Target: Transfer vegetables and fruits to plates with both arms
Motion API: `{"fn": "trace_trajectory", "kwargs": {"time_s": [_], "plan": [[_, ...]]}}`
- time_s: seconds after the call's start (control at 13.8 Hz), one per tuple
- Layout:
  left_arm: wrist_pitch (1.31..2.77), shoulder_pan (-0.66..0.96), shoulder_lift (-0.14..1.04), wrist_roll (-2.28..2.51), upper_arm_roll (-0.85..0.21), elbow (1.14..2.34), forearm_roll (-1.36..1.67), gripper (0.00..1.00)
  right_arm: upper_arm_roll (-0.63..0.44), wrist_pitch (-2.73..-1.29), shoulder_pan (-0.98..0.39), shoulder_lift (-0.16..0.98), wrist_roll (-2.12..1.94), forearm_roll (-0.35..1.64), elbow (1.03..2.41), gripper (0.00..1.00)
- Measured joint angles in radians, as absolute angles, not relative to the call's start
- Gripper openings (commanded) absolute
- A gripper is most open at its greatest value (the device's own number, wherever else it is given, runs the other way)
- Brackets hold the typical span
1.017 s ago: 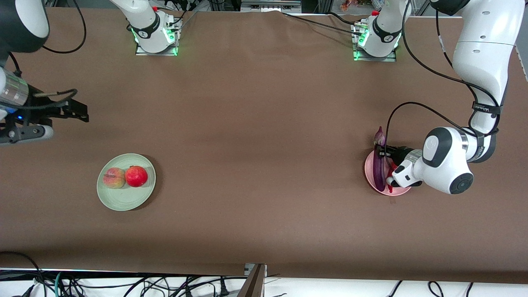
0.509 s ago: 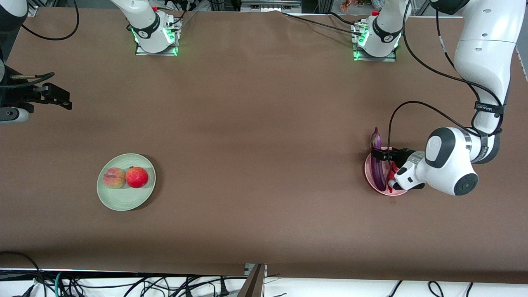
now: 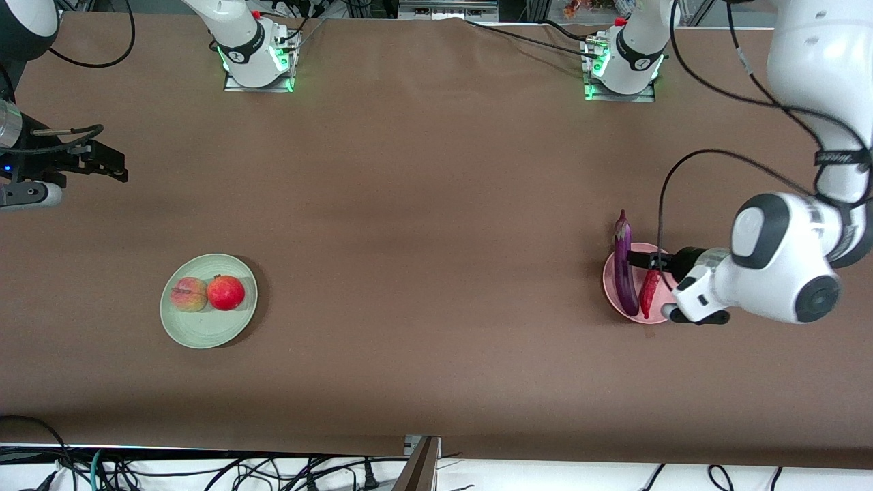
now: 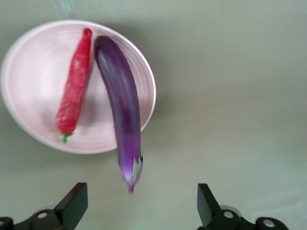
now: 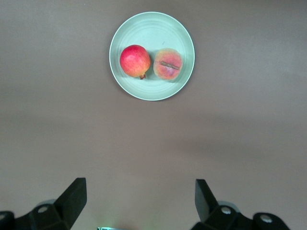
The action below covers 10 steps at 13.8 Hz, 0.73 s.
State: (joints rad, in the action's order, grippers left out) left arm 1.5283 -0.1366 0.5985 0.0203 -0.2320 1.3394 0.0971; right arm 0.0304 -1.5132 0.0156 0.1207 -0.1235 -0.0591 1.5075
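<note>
Left gripper [image 4: 136,211] spread wide, empty, above pink plate [image 3: 612,292] at frame right. Eggplant [image 3: 624,269] overhangs the rim; a nudge could roll it off. Right gripper [image 5: 136,206] wide, waiting.

From my station I can make out no readable text, label, brand, number or sign on anything in any of these views.

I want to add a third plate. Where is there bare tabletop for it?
Bare: the wide brown stretch between the green plate and the pink plate. Crowded: the pink plate, where the eggplant overhangs the rim, the chili lies alongside, and the open left gripper hovers.
</note>
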Motion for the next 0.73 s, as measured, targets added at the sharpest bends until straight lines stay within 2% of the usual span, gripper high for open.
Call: {"fn": "trace_trajectory", "kwargs": {"time_s": [0.36, 0.51, 0.73], "plan": [[1.427, -0.143, 0.344, 0.019, -0.226, 1.336, 0.016, 1.0, 0.03, -1.513, 0.016, 0.123, -0.124, -0.059, 1.507, 1.0], [1.427, -0.143, 0.292, 0.018, -0.226, 1.336, -0.006, 1.0, 0.03, -1.514, 0.016, 0.124, -0.124, -0.059, 1.507, 1.0], [1.429, -0.143, 0.278, 0.015, -0.226, 1.327, -0.033, 1.0, 0.03, -1.516, 0.016, 0.125, -0.124, -0.059, 1.507, 1.0]]}}
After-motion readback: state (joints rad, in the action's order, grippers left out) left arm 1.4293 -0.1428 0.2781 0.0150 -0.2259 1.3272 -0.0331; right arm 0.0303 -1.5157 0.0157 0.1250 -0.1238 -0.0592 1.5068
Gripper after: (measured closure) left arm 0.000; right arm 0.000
